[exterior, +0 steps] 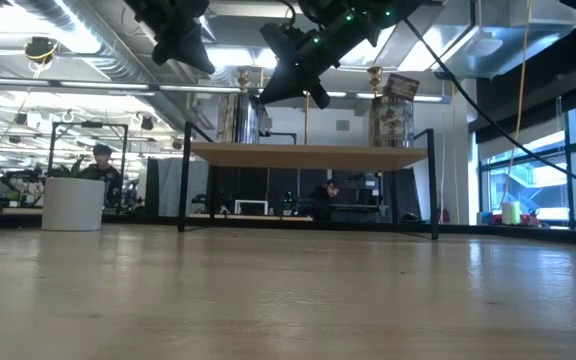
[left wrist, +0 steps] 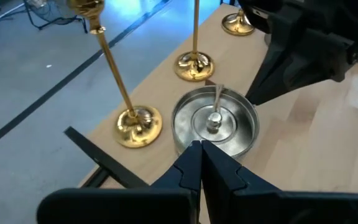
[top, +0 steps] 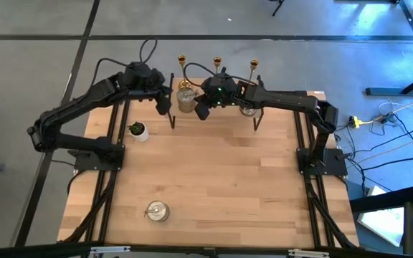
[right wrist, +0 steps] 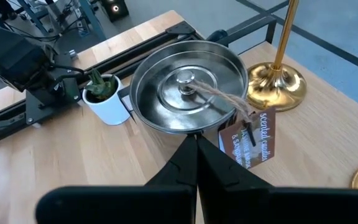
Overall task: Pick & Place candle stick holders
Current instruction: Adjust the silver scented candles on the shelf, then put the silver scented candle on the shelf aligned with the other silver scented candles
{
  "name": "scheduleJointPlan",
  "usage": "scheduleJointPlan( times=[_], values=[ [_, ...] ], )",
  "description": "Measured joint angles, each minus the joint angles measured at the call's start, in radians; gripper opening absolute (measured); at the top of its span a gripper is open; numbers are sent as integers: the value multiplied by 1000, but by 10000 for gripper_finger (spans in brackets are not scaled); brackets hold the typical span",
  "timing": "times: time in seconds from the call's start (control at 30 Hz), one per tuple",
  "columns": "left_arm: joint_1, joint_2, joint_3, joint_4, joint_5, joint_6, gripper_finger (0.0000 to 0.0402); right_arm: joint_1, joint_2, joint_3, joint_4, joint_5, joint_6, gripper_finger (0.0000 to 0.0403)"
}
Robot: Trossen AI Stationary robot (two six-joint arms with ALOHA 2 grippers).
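1. Wood tabletop (top: pixel 214 179), big and light brown, holds everything.
2. A small raised wooden shelf with thin black legs (exterior: pixel 308 155) stands at the far side of the tabletop.
3. The left hand (left wrist: pixel 201 152) of the dark left arm hangs above the shelf. It is clenched tight and holds nothing. Its tips are just above a round silver tin.
4. The right hand (right wrist: pixel 196 142) of the dark right arm hangs over the same spot, coming from the other side. It is clenched too, with nothing in it.
5. Three shiny gold candle stick holders with round feet and tall thin stems (top: pixel 217 63) stand upright in a row along the far edge of the shelf.
6. Three squat round silvery lidded candle tins are here. One (left wrist: pixel 215 121) sits on the shelf under both hands, just beside the gold holders. Another (top: pixel 248 110) sits on the shelf too, partly hidden under the right arm. The last (top: pixel 156 211) is well apart, down on the tabletop near the front edge.
7. A tiny white pot with a green plant (top: pixel 138 131) stands on the tabletop by the left arm.
8. A little brown paper tag (right wrist: pixel 253 140) hangs on a string from the silver tin under the hands.
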Motion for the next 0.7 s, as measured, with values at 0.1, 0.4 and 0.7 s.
scheduleJointPlan(
  times=[0.1,0.4,0.7],
  values=[
    [6,-5,0,0,0,0,2,0,0,0,3,0,2,0],
    [6,-4,0,-2,9,-1,2,1,15,0,10,0,6,0],
    [6,-38,0,25,9,-18,2,12,18,142,-140,1,-67,0]
  ],
)
